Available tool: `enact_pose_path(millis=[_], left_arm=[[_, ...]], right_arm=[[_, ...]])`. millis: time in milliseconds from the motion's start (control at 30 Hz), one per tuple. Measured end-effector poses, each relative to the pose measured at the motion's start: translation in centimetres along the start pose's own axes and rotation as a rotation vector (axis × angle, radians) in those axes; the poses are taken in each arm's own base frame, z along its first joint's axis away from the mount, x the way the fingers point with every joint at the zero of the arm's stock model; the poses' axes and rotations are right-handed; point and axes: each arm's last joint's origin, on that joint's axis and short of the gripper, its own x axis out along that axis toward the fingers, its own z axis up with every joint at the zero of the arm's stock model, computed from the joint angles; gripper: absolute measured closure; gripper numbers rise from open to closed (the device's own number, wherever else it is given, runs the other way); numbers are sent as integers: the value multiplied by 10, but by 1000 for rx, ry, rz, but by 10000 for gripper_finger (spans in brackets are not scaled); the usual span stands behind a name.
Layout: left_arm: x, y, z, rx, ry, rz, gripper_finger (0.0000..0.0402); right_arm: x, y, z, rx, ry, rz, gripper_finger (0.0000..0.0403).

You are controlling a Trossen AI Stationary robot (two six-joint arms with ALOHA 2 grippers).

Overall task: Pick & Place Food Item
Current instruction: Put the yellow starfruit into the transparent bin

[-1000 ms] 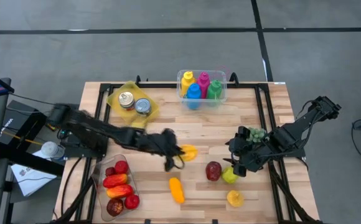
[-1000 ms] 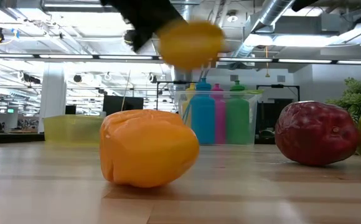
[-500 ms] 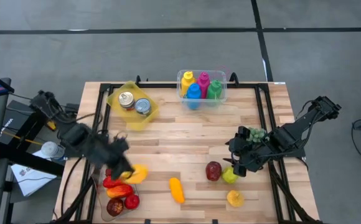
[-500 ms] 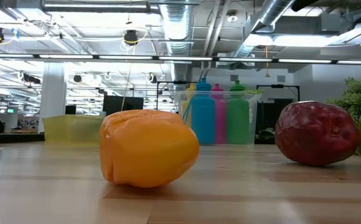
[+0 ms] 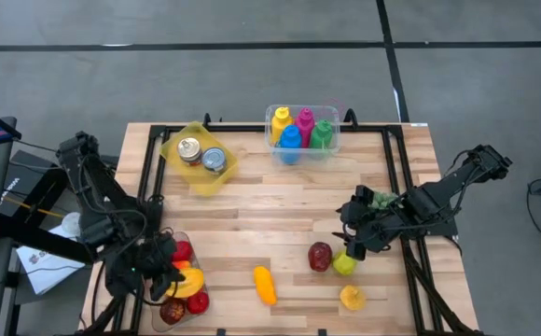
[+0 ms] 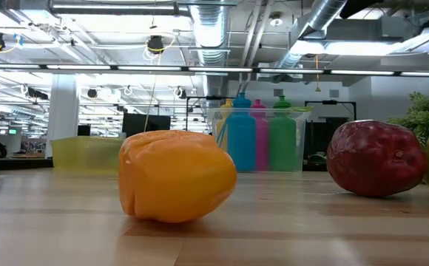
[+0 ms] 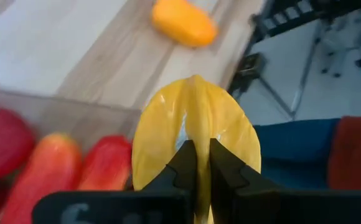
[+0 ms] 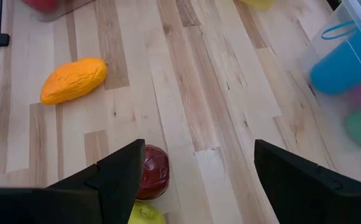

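Star fruit has travelled from mid-table a second ago to over the clear tray (image 5: 155,250) of red fruit (front-left corner); left gripper (image 5: 175,278) pinches it; drop looks imminent; right gripper (image 8: 196,171), fingers spread, waits above the red fruit (image 8: 154,173).

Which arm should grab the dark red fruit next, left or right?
Right. Its open hand sits beside the dark red fruit, while the left hand holds a yellow fruit over the clear bin.
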Motion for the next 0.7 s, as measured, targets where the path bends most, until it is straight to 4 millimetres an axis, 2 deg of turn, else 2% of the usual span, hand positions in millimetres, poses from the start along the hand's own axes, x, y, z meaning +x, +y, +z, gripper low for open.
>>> enact_pose_path(millis=[167,333,500,700], left_arm=[[-6,16,-10,-37,118,148,394],[-13,31,-16,-58,117,289,395],[-14,37,-20,-46,105,320,394],[-7,48,-31,-22,-6,324,394]], right_arm=[[1,-1,1,5,0,-4,111],[1,-1,1,5,0,-4,111],[1,-1,1,5,0,-4,111],[1,-1,1,5,0,-4,111]])
